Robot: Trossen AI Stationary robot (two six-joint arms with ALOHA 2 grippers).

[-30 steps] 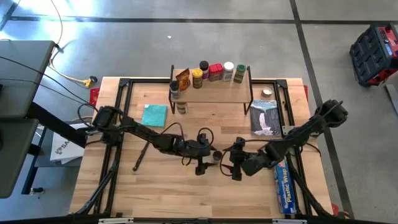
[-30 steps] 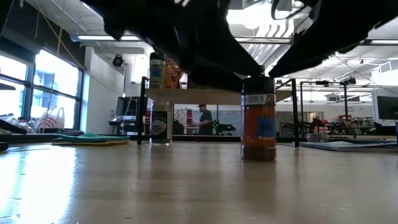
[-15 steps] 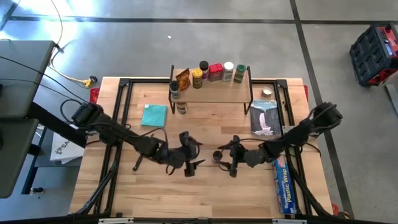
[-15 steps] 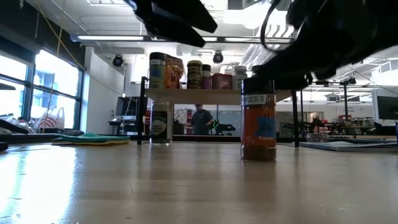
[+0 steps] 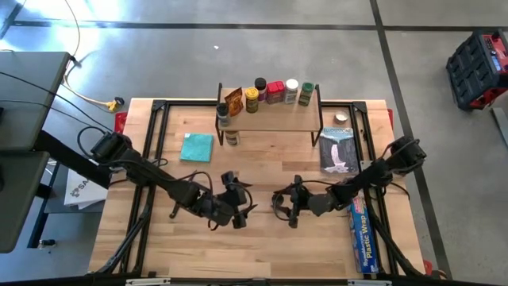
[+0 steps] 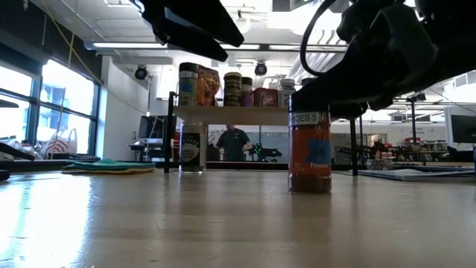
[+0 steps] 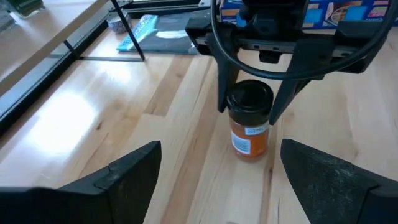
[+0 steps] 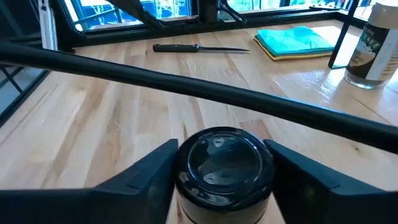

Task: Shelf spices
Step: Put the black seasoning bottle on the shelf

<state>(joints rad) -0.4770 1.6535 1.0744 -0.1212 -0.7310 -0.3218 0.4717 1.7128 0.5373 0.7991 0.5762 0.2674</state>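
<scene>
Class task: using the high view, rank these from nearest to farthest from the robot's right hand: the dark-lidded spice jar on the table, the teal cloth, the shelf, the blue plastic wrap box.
Measured from the right hand:
1. Dark-lidded spice jar: between its fingers, mid-table.
2. Blue plastic wrap box: along the table's right edge.
3. Teal cloth: left of centre, toward the back.
4. Shelf: at the back edge. Close to the cloth; hard to call.

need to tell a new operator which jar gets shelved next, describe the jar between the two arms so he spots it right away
Start at the shelf at the table's far edge, then come toward the near side, to the open tabletop between the two arms. There the orange spice jar stands upright and alone, black-capped, between the open fingers of the right claw; the other jars sit on or beside the shelf.
</scene>
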